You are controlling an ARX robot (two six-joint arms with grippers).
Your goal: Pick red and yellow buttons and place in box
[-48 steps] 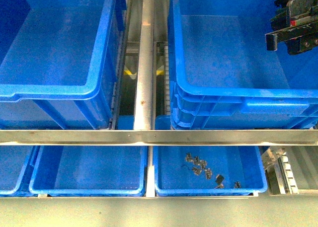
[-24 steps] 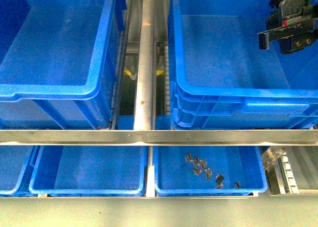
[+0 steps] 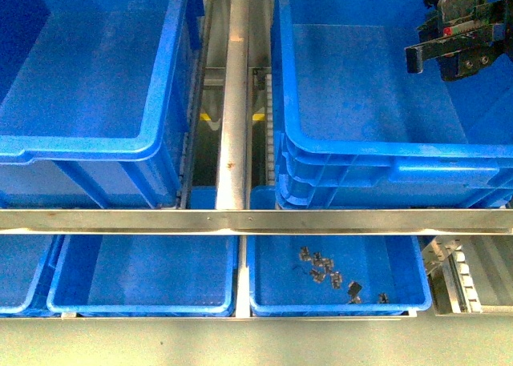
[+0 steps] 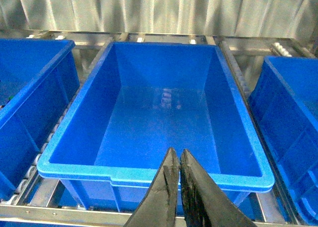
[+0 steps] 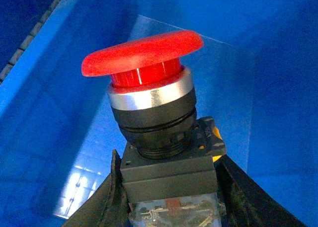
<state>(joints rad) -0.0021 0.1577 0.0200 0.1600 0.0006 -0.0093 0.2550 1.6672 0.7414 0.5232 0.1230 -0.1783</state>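
Note:
My right gripper [image 5: 169, 187] is shut on the red button [image 5: 149, 88], a red mushroom cap on a silver ring and black body. In the front view the right gripper [image 3: 453, 42] hangs over the far right part of the large deep blue box [image 3: 369, 150]. The box's smooth floor [image 5: 59, 137] fills the right wrist view behind the button. My left gripper [image 4: 178, 160] is shut and empty, held above the near rim of another large blue crate [image 4: 164, 113]. The yellow button is out of view.
A second large blue crate [image 3: 88, 142] stands at the left, across a metal rail [image 3: 232, 102]. A metal crossbar [image 3: 256, 220] runs in front. Below it are shallow blue trays [image 3: 144, 306]; one holds several small dark parts [image 3: 329, 274].
My right gripper with the red button has moved left and a little up over the right box. Nothing else has moved.

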